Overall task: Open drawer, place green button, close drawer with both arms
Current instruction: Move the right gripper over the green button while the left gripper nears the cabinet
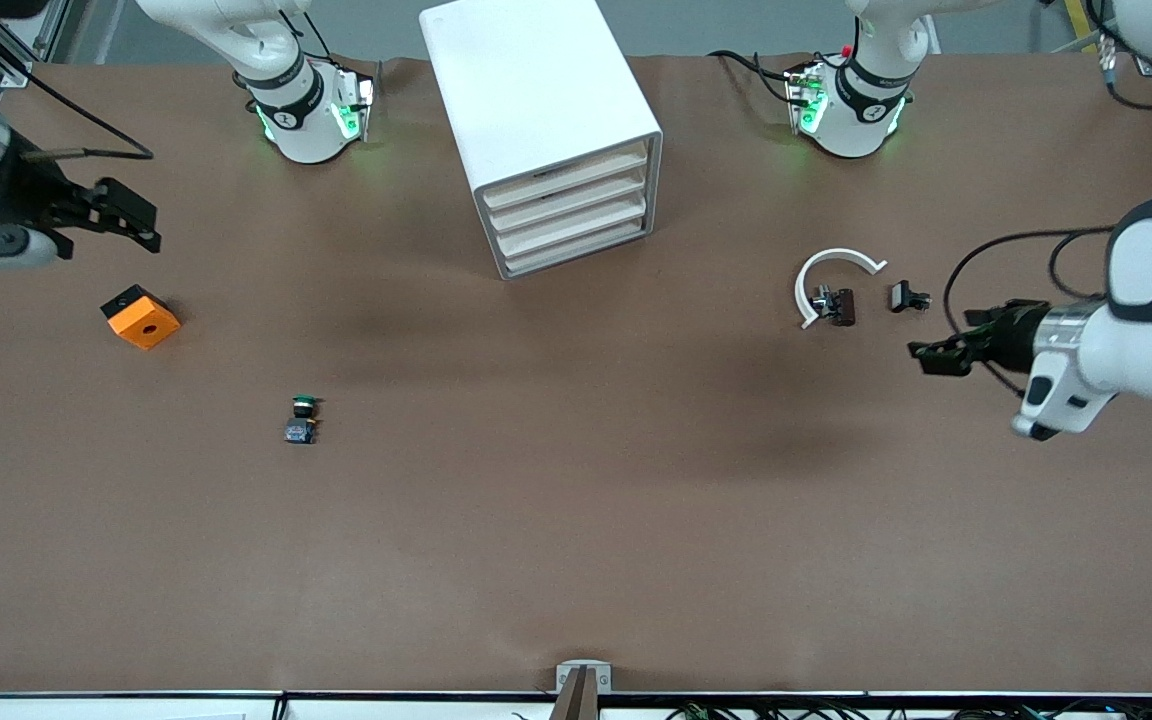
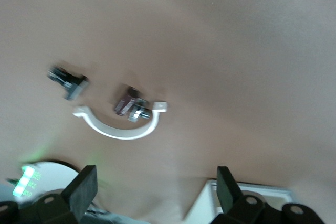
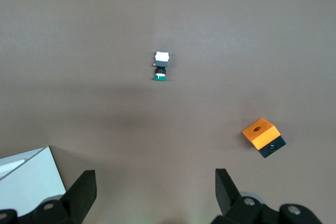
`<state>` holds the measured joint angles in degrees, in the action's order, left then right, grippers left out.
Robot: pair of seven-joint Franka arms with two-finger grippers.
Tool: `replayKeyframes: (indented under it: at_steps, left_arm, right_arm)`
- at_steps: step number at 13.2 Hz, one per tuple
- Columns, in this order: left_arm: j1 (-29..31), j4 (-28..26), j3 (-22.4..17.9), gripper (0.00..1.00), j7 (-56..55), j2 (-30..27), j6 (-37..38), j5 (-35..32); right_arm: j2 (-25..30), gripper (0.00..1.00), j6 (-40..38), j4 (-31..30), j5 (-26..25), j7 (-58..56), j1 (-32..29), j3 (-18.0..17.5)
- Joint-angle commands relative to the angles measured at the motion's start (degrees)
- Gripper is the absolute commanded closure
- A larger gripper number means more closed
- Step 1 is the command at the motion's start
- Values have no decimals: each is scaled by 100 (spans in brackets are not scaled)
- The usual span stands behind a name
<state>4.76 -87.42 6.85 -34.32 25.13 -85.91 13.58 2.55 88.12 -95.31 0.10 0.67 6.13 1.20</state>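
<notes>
The white cabinet (image 1: 546, 120) stands at the middle of the table near the robots' bases. Its four pale beige drawers (image 1: 568, 213) are all shut. It also shows in the right wrist view (image 3: 26, 179) and the left wrist view (image 2: 252, 203). The button (image 1: 302, 419), with a green cap and a dark block, lies on the table nearer to the front camera than the cabinet, toward the right arm's end; it shows in the right wrist view (image 3: 160, 65). My right gripper (image 1: 148, 225) (image 3: 155, 182) is open and empty above the right arm's end of the table. My left gripper (image 1: 922, 358) (image 2: 155, 182) is open and empty above the left arm's end.
An orange cube with a round hole (image 1: 140, 317) (image 3: 262, 136) lies beside the spot under my right gripper. A white curved band with a black-brown piece (image 1: 831, 290) (image 2: 126, 121) and a separate small black piece (image 1: 908, 297) (image 2: 68, 81) lie close to my left gripper.
</notes>
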Motion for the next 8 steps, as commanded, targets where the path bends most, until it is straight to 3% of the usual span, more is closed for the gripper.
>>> replayKeyframes:
  at_steps: [1,3,8]
  left_arm:
    - [-508,278,0,0,-1213,500,-214,127]
    - [-913,278,9,0,-2257,755,-530,206]
    - [-1775,567,9,0,-5165,1423,-585,233]
  right_arm:
    - [-560,0,-41,48,-72,-23,20,21]
    - [-991,0,160,-75,-20,38,-15,21]
    - [-1195,0,2451,-1462,-19,625,46,21]
